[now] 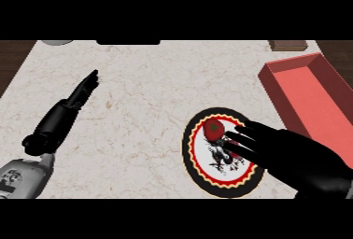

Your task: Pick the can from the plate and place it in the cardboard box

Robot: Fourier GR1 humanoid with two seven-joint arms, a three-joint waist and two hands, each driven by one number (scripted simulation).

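Pale marble with faint tan veins makes up the counter (pixel 138 116), which fills most of the head view; strips of dark wood show past its left and right edges.

On the counter's right half lies a round plate (pixel 207 179) — black scalloped rim, a red ring inside it, a white centre with a dark pattern. The can (pixel 213 129) rests on the upper part of that plate: red, with a small green mark on its upper face.

Coming in from the lower right, the right hand (pixel 289 156) reaches over the plate with its fingers (pixel 238 139) spread and only slightly bent. Their tips lie at the can's right side; whether they touch it cannot be told, and they are not closed around it.

Over on the left, the left hand (pixel 84 91) sits well apart from the plate, its fingers straight and pressed together, pointing up and away over bare counter, holding nothing.

Right of the plate stands the cardboard box (pixel 276 81) — reddish, open-topped, set at an angle and cut off by the view's right edge. Along the far edge are a grey rounded object (pixel 56 42), a black slab (pixel 128 42) and a small brown block (pixel 287 45).
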